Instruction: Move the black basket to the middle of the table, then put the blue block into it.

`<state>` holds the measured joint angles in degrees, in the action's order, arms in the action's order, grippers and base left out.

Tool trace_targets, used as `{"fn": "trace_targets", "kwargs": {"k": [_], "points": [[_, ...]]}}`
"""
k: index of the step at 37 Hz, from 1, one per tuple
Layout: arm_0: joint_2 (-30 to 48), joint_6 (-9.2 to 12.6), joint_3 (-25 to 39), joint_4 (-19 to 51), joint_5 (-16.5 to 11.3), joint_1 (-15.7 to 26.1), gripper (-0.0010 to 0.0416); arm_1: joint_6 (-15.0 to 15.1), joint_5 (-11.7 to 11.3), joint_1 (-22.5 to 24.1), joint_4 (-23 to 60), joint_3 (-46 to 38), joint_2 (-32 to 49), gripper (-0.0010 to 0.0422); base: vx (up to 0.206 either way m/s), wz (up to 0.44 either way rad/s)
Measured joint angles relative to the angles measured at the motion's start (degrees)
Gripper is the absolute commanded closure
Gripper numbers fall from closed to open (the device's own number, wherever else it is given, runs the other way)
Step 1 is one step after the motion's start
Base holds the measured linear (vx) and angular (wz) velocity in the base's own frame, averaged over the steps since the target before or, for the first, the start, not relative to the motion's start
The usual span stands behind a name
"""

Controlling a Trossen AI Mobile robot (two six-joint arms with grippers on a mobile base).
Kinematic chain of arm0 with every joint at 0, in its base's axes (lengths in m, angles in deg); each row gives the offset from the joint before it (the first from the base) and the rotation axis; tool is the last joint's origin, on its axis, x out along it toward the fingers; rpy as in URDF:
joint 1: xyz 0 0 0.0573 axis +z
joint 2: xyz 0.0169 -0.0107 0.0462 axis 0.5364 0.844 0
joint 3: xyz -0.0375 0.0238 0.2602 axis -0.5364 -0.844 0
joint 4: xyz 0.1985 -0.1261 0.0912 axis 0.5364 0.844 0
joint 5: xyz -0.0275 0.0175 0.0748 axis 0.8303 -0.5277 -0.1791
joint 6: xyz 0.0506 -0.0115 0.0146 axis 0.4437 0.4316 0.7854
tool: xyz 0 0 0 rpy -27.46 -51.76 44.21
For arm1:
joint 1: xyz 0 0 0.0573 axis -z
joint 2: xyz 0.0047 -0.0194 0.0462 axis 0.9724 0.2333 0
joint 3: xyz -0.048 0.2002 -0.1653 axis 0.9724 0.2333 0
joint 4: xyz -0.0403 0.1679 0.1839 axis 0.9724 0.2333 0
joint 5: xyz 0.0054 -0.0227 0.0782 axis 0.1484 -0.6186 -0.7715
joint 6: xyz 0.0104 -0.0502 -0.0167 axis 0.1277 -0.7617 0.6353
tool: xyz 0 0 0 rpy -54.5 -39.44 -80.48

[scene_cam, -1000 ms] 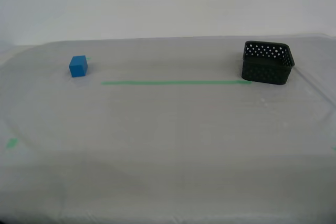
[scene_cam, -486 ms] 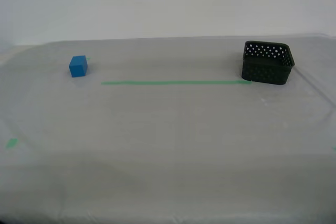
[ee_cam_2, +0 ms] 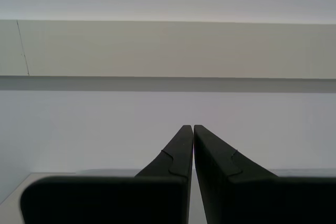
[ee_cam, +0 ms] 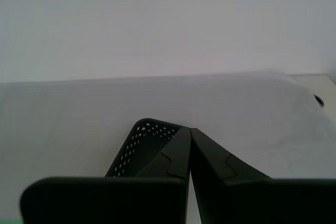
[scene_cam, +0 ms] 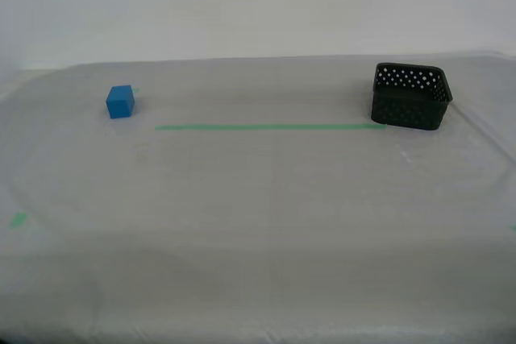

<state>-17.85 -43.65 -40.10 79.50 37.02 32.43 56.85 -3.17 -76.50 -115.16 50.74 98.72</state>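
Both hands, first (ee_cam: 189, 129) and second (ee_cam_2: 193, 127), pinched closed on nothing; black basket (scene_cam: 409, 97) at the exterior view's right of the surface (scene_cam: 258, 199), blue block (scene_cam: 120, 102) far left.

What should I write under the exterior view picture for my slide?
A blue block and a black basket sit at opposite ends of a green tape line on the table.

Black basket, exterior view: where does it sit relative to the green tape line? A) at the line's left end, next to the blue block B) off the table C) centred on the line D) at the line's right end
D: the black basket stands at the exterior view's right end of the green tape line, while the blue block sits apart, beyond the line's other end.
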Motion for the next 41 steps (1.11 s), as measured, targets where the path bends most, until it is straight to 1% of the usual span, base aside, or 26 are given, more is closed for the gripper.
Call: {"fn": "trace_targets", "kwargs": {"k": [8, 14, 18, 33, 37, 40, 41], "points": [[4.31, 1.44, 7.54, 12.39, 0.0, 0.0, 0.0407, 0.0, 0.0, 0.0, 0.0, 0.0, 0.0, 0.0412, 0.0, 0.0], [9.25, 2.34, 13.38, 19.76, 0.0, 0.02, 0.0407, 0.0, 0.0, 0.0, 0.02, 0.0, 0.0, 0.0412, 0.0, 0.0], [12.41, 2.71, 16.24, 22.38, 0.0, 0.04, 0.0407, 0.0, 0.0, 0.0, 0.0, 0.0, 0.0, 0.0412, 0.0, 0.0], [22.8, 2.93, 25.59, 33.14, 0.0, 0.0, 0.0406, 0.0, -0.02, 0.0, 0.0, 0.0, 0.0, 0.0412, 0.0, 0.0], [24.59, 3.98, 27.39, 34.42, -0.02, 0.04, 0.0406, 0.02, 0.0, 0.0, 0.02, 0.0, 0.0, 0.0412, 0.0, 0.0], [25.59, 5.31, 28.41, 34.73, 0.0, 0.0, 0.0406, 0.0, 0.0, 0.0, 0.02, 0.0, 0.0, 0.0412, 0.0, 0.0], [25.81, 5.38, 28.68, 34.73, -0.02, 0.04, 0.0406, 0.0, 0.0, 0.0, 0.04, 0.0, 0.0, 0.0412, 0.0, 0.0]]}}
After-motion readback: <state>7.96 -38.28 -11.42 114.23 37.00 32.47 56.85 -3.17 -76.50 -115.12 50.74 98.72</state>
